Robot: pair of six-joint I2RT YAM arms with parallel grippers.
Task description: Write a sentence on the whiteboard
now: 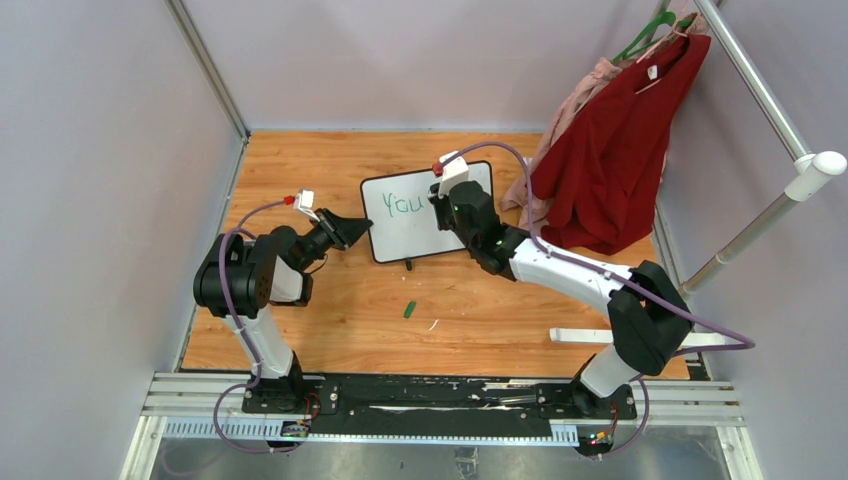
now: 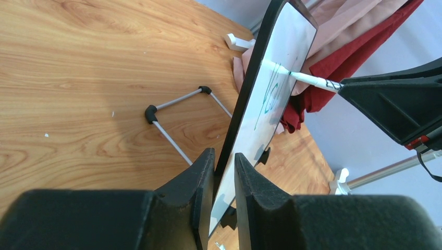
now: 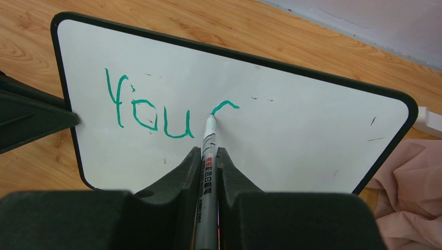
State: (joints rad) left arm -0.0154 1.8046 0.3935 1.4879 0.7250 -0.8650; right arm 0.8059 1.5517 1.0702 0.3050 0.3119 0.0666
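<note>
Two end effectors engaged. Left end effector (image 2: 224, 161) is clamped on the whiteboard's (image 2: 284, 47) left edge, board upright on the counter (image 2: 78, 78). Right end effector (image 3: 208, 151) grips a marker (image 3: 210, 127); the tip ahead of it touches the board just right of "You". Sentence (image 3: 151, 112) partly written, next letter begun. Next: curve the stroke downward with light pressure, board braced.

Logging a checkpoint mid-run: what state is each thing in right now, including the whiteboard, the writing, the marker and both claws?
whiteboard: propped at a tilt, left edge clamped.
sentence: unfinished; "You" written, next letter only started.
marker: uncapped, tip on the whiteboard.
left claw: shut on the whiteboard.
right claw: shut on the marker.
green cap: off, lying loose on the table.
red garment: hanging.
</note>
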